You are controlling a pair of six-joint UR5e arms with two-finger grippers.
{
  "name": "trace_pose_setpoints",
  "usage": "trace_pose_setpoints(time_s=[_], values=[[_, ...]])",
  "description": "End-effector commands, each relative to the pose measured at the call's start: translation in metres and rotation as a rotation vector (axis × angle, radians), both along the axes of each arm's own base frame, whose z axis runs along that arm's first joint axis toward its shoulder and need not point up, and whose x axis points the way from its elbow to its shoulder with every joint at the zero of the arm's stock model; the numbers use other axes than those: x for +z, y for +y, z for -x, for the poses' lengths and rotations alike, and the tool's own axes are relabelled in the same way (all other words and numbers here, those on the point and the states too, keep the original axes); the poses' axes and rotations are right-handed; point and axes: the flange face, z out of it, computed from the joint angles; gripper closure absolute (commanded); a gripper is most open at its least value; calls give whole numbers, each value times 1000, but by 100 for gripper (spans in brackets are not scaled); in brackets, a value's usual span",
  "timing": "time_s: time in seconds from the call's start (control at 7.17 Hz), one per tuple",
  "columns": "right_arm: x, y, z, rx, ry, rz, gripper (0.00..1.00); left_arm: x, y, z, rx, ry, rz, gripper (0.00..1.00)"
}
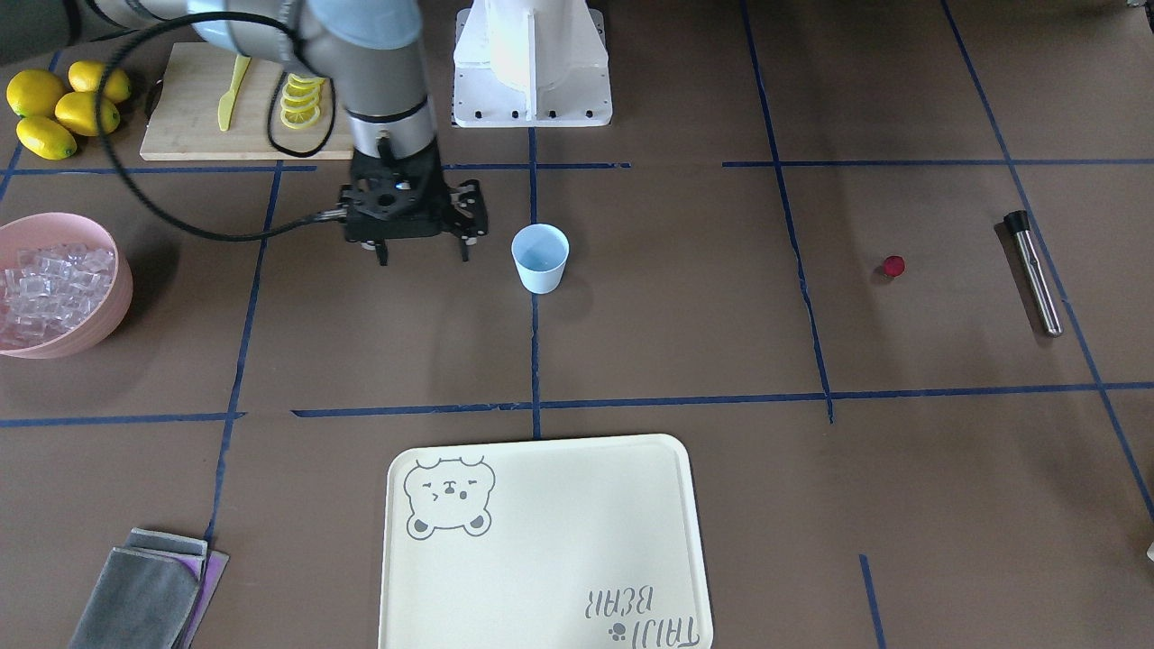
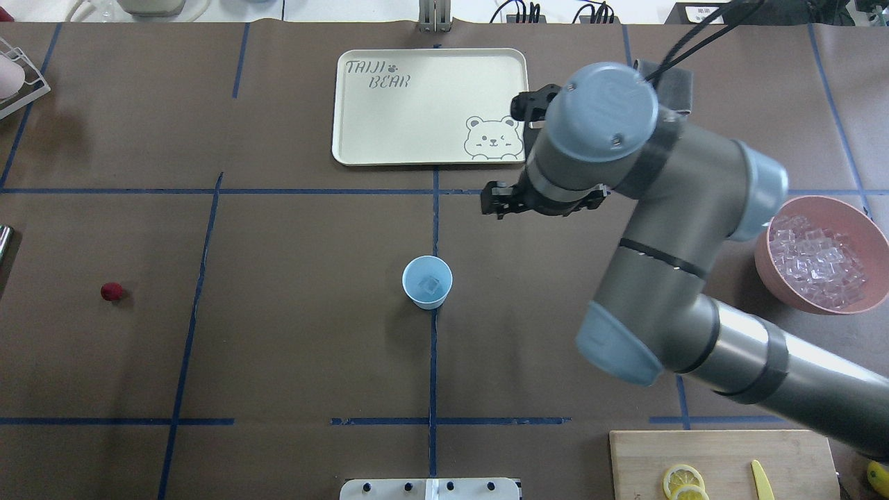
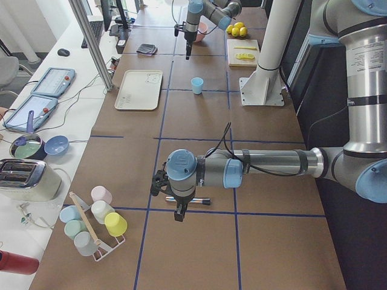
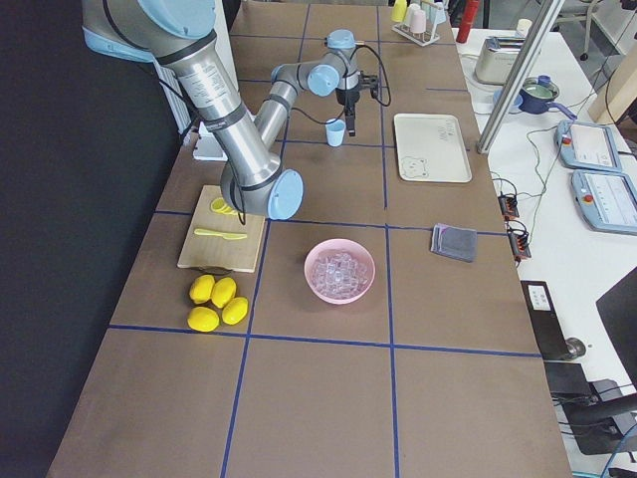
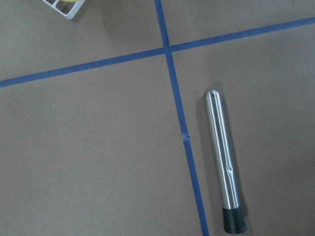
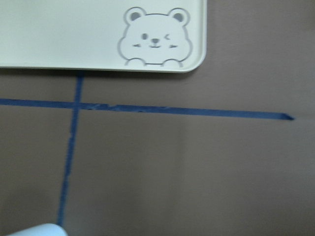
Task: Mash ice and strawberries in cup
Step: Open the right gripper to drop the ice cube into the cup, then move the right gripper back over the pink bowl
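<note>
Brown bench [image 1: 676, 361]: clear ice cube [image 2: 430, 284] in pale-blue plastic cup [image 1: 540, 261], right gripper [image 1: 424, 259] jaws released alongside; left gripper [image 3: 179, 216] over steel muddler [image 5: 222, 162], likely for mashing, jaws open.

1. The only words I could read were on the cream tray [image 2: 430, 118]: "TAIJI BEAR" [image 2: 378, 74], in grey outlined capitals on two lines in one corner, with a small paw print after "TAIJI".
2. From across the table the same lettering [image 1: 645, 617] stood upside down at the tray's near corner.
3. In the diagonally opposite corner the tray bore a grey line drawing of a winking bear's face [image 2: 493, 137]. The right wrist camera showed it close up, with no wording beside it.
4. The screens [image 4: 595, 146] on the side bench were too small to read.
</note>
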Motion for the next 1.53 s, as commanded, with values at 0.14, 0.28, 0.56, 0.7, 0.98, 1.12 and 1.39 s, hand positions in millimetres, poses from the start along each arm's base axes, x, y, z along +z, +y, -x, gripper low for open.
trace_pose_setpoints(time_s=[0.14, 0.28, 0.56, 0.7, 0.98, 1.12, 1.39], values=[[123, -15, -167, -96, 13, -28, 1, -1, 0, 0, 0, 1, -4, 0], [168, -7, -212, -104, -32, -20, 1, -2, 0, 0, 0, 1, -5, 0], [259, 34, -273, -74, -16, 2, 2, -4, -1, 0, 0, 1, -18, 0], [286, 55, -285, -71, -8, 15, 2, -4, -1, 0, 0, 1, -18, 0], [330, 64, -289, -53, 10, 53, 3, -4, -2, 1, -1, 1, -24, 0], [346, 60, -286, -47, 19, 52, 3, -6, -2, 0, 0, 1, -27, 0], [348, 59, -265, -48, 2, 58, 8, -7, -1, 0, 0, 1, -30, 0]])
